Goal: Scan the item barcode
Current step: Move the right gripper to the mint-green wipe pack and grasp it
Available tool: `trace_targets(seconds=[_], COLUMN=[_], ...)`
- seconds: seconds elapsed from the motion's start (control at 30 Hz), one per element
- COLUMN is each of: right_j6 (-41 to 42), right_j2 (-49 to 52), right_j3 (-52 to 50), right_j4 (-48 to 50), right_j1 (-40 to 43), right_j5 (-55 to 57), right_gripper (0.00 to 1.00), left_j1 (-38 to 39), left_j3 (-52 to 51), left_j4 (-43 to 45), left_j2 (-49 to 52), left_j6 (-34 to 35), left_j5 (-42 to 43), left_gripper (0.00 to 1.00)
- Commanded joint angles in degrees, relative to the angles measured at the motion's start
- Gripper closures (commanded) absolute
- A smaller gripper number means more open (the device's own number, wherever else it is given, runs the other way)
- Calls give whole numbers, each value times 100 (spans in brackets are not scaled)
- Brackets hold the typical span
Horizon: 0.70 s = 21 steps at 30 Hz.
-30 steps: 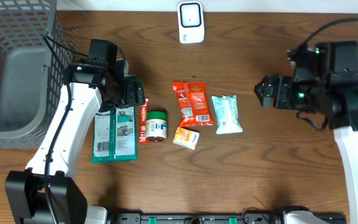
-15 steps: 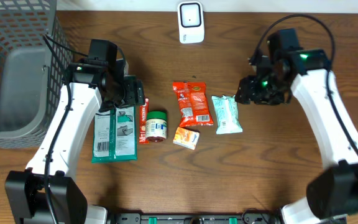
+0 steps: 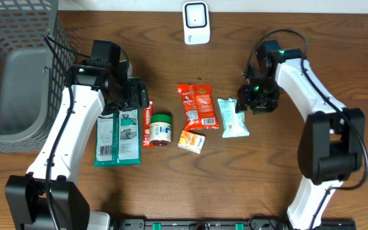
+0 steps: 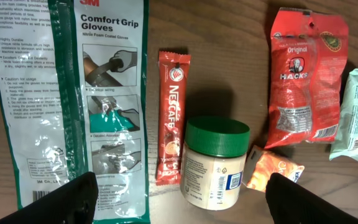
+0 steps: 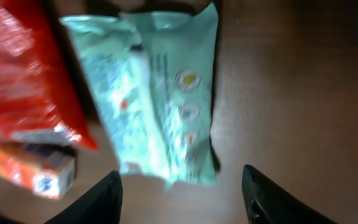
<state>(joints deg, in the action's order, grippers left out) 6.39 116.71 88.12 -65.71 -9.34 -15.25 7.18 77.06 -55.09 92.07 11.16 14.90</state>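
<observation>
You're on the pickup: your right gripper [image 5: 180, 190] hovers spread over the pale green packet [image 3: 233, 117], lying mid-desk toward the right edge. Lower, pinch it, then carry it to the scanner [image 3: 195, 23] at the far edge. Your left gripper [image 4: 179, 198] idles spread, empty.

Pale mint pack [image 3: 233, 117]: soft flat pouch with crimped ends, lying flat on the bench right of centre. Its long axis runs roughly 12 to 6, the top end tipped slightly toward 11. The right wrist view shows a row of small round emblems down one side of the pouch [image 5: 188, 112]; the print is too blurred to read. A red snack bag [image 3: 197, 106] lies just beside it at 9 o'clock.

Scanner [image 3: 196, 23]: white rounded block with a dark-outlined window. It sits at the bench's 12 o'clock edge, well apart from the pack.
</observation>
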Motion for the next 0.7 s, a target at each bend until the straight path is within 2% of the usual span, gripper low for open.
trace_targets(seconds=[0.0, 0.23, 0.43, 0.67], right_j6=[-192, -332, -330, -328], right_j2=[216, 334, 334, 334], right_j3=[90, -4, -247, -804], right_j4=[138, 398, 682, 1381], right_j1=[-52, -52, -52, -175], right_j5=[-37, -72, -74, -177], right_gripper=[43, 47, 47, 48], left_j1=[-2, -2, -2, -2], left_j3=[42, 42, 42, 42], left_j4=[-4, -4, -4, -4], left_j2=[-35, -35, -35, -35], left_j6=[11, 13, 13, 13], left_j5=[-13, -13, -13, -13], left_gripper=[14, 14, 14, 14])
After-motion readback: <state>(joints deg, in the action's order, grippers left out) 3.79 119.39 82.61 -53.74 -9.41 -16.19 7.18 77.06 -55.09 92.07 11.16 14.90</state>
